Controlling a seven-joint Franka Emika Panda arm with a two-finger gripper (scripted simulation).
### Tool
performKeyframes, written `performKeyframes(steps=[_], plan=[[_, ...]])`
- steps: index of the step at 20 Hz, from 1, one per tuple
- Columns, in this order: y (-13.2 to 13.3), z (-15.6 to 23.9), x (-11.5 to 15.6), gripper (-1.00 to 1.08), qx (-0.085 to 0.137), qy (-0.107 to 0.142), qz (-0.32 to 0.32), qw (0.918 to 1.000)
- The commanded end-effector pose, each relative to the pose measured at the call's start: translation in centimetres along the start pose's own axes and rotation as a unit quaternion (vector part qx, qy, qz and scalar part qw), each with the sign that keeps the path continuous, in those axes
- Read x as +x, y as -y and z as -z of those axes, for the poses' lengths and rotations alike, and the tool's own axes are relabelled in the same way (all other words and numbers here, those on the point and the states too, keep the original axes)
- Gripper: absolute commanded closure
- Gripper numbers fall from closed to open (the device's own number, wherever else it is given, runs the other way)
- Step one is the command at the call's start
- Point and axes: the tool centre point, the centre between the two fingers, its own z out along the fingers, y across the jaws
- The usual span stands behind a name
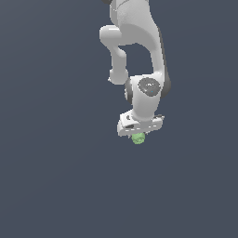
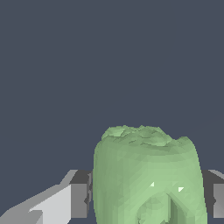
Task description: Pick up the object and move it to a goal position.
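As the object [image 2: 146, 175] is seen wedged between the fingers [image 2: 78, 199] | gripper [image 1: 138, 133] is pinched on it (green lump protruding just below the hand) | no goal marker is shown | desk contact cannot be told

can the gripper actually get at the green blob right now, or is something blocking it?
Likely yes. In the wrist view the green blob sits between the gripper fingers, a dark pad close on each side. In the exterior view it shows just under the gripper, nothing else near. Whether the pads actually touch it is unclear.
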Motion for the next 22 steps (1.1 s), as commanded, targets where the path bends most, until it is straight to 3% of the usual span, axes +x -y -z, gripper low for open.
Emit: performKeyframes(steps=[1, 22], plan=[[0.4, 2.2, 0.2, 1.08, 0.0, -0.001, 0.0, 1.0], [4.7, 24.8, 2.7, 1.08, 0.0, -0.001, 0.0, 1.0]])
